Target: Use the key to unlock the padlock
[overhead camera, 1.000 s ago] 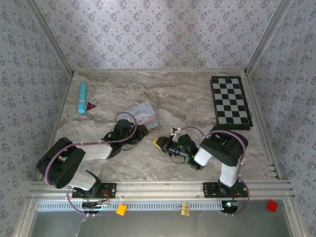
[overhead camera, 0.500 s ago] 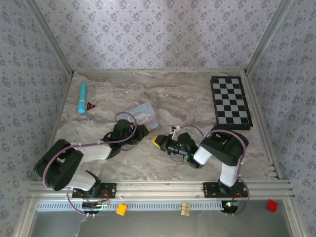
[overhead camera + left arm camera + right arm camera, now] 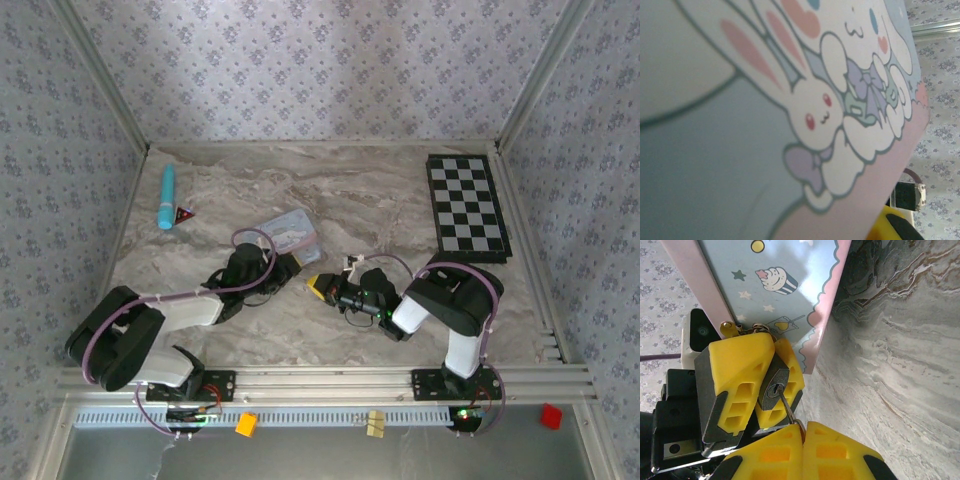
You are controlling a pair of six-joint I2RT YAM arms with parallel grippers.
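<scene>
The tin (image 3: pixel 771 271) is closed. Beside it my left pincer (image 3: pixel 769 365) grips the padlock (image 3: pixel 772 391). My right pincer (image 3: pixel 802 432), closed on the inserted key (image 3: pixel 788 411), has moved slightly nearer.

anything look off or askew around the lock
Nothing spilled or damaged. The only oddity, in the right wrist view: the key seems to enter the padlock at a slight slant rather than straight on.
</scene>
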